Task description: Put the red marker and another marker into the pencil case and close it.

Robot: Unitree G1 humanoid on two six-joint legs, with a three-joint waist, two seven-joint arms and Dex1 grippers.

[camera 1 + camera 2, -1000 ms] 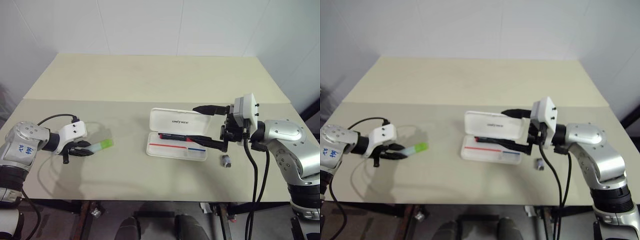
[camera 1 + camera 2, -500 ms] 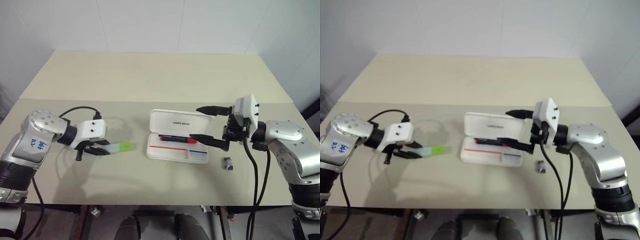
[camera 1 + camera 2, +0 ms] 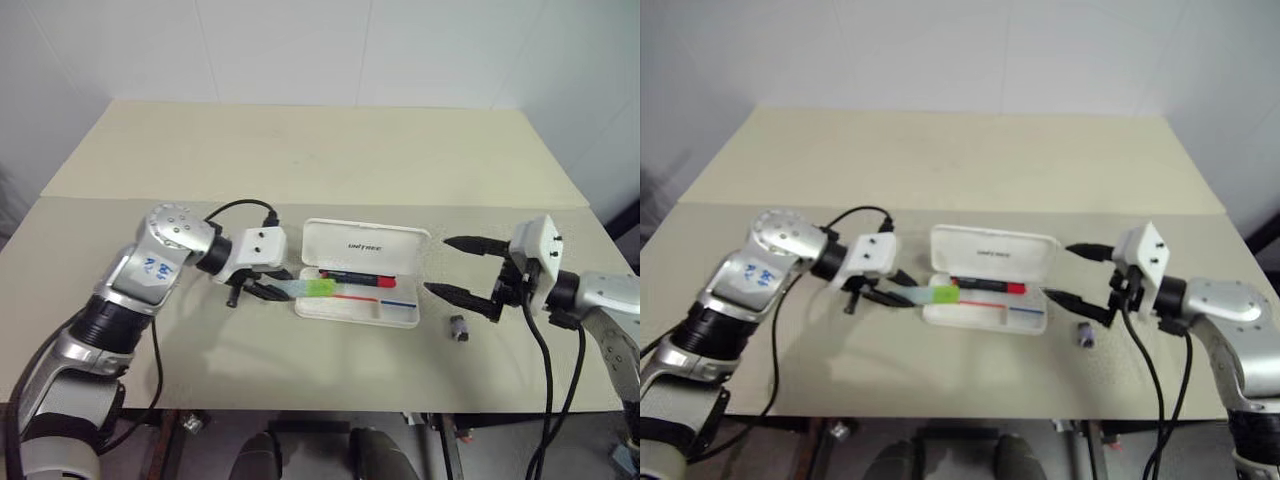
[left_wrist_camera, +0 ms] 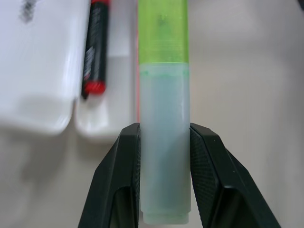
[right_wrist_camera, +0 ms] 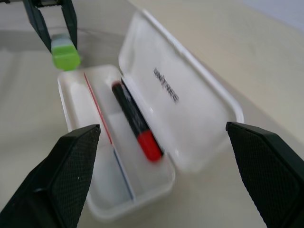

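Observation:
The white pencil case lies open mid-table, its lid tipped back. The red marker rests inside along the hinge side. My left gripper is shut on another marker, pale mint with a green cap. The cap pokes over the case's left end. In the left wrist view the fingers clamp the mint barrel, with the red marker beside it. My right gripper stands open just right of the case, holding nothing. The right wrist view looks into the case at the red marker.
A small dark grey lump lies on the table right of the case, below my right gripper. The tabletop stretches bare behind the case, and a seam runs across it.
My left gripper carried the green marker rightward from the table's left side to the case's left end. My right gripper drew back to the right, away from the case.

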